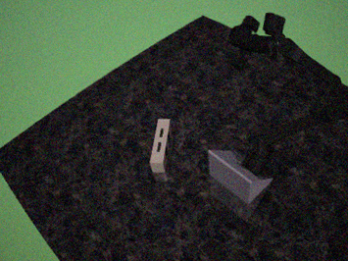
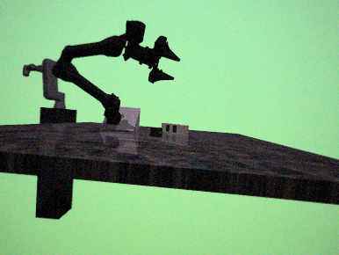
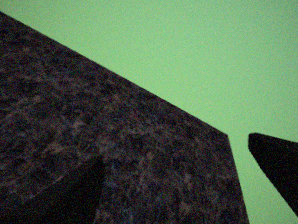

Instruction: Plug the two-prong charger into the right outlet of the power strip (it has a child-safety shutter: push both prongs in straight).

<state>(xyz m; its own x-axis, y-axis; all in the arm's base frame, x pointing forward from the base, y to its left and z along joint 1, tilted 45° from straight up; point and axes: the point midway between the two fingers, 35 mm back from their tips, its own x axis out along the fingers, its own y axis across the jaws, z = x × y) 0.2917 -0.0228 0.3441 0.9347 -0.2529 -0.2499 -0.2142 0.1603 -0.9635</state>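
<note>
The power strip (image 1: 156,156) (image 2: 182,135) is a pale block with two dark outlets, standing on the table. A small dark block (image 2: 155,132), which looks like the charger, lies beside the strip in the exterior view; I cannot make it out against the dark table in the top view, and its prongs are not clear. My gripper (image 1: 262,25) (image 2: 176,69) (image 3: 175,151) is open with nothing between its fingers. It is high above the table, well away from the strip and the dark block. Neither of these shows in the wrist view.
A grey angled panel (image 1: 230,177) (image 2: 132,118) stands on the dark speckled table (image 1: 102,213) (image 2: 263,160) (image 3: 60,100), near the arm's lower part in the exterior view. A grey arm-like shape (image 2: 50,83) stands on a black pedestal at the left. The wrist view shows a table corner.
</note>
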